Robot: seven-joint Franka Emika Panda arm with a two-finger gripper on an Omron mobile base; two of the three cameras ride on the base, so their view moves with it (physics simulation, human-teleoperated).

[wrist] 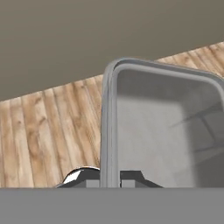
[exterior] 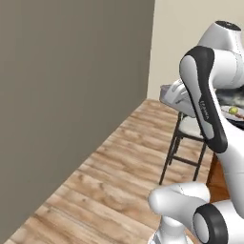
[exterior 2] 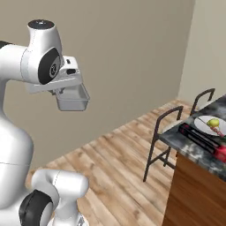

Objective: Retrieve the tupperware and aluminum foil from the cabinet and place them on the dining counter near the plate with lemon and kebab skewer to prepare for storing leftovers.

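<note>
My gripper is shut on one wall of the tupperware, a small grey translucent tub held high above the wooden floor. In the hand view the tub hangs just ahead of my gripper, whose fingertips straddle its left rim. In the left base view the tub peeks out from behind the arm. At the right stands the dining counter with the aluminum foil, a black box with a red end. Beside the box sits the plate bearing the lemon and a kebab skewer. The cabinet is out of view.
Two dark metal stools stand along the counter's near side, between the held tub and the counter. A plain grey-brown wall runs behind. Open wooden floor lies below the arm.
</note>
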